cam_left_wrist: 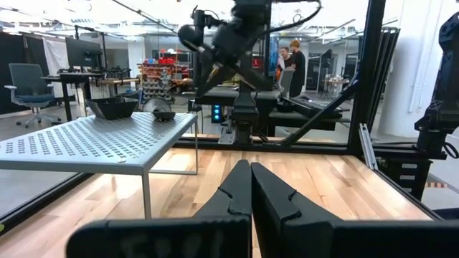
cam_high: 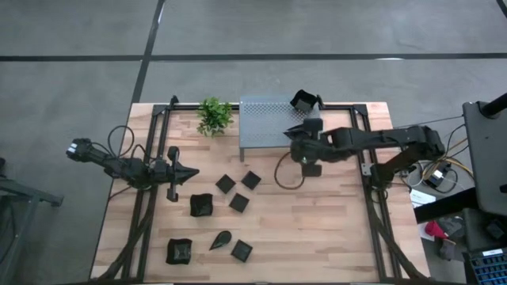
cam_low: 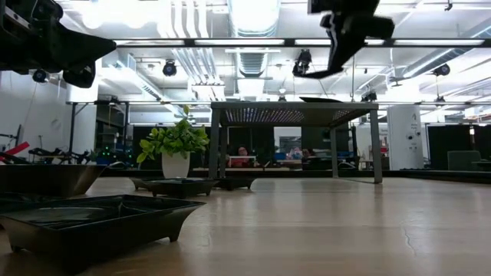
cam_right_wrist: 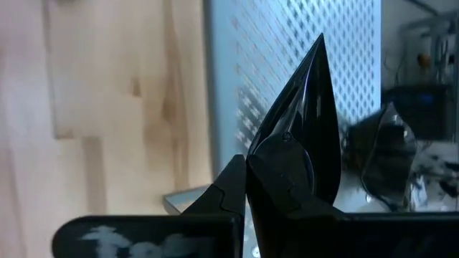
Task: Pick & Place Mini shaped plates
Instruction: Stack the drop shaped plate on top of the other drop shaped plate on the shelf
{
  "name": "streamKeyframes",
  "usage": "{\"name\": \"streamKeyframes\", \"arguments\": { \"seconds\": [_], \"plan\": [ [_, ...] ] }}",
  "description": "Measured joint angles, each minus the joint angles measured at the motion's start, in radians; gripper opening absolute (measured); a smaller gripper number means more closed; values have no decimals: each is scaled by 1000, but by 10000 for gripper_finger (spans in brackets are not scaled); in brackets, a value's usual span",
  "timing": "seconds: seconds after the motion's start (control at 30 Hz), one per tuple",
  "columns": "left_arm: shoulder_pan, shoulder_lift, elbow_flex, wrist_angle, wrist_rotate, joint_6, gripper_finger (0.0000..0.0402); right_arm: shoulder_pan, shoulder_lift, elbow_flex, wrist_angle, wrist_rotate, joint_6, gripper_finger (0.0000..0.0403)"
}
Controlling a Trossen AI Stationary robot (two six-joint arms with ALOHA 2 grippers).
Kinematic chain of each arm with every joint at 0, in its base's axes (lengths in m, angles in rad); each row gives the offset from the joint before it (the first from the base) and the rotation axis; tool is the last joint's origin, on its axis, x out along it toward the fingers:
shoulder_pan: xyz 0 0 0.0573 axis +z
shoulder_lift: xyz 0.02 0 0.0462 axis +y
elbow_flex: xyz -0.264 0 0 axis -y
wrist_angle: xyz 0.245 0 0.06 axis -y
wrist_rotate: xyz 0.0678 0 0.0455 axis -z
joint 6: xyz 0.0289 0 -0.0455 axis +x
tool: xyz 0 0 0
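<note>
- Workshop floor surrounds a wooden table; a perforated shelf sits at 12 o'clock with a plant beside it.
- Right gripper hangs over the shelf's 3 o'clock edge, clamped on the rim of a leaf plate.
- Left gripper waits at 9 o'clock, closed and empty.
- Other plates lie scattered from centre toward 7 o'clock; one deep dish already rests on the shelf.
- Plates look light, stiff, glossy and likely slippery; a thin-rim pinch seems best, and a firm one, since the plate may pivot.
</note>
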Motion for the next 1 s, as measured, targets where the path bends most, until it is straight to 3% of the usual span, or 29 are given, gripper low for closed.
{"name": "streamKeyframes", "arguments": {
  "seconds": [0.53, 0.73, 1.0],
  "plan": [
    [0, 0, 0, -5, 0, 0, 0, -107, -99, -126, 53, -26, -184, 8],
    [0, 0, 0, -5, 0, 0, 0, -156, -147, -149, 133, -138, -248, 8],
    [0, 0, 0, -3, 0, 0, 0, -223, -129, -156, 143, -155, -259, 8]
  ]
}}
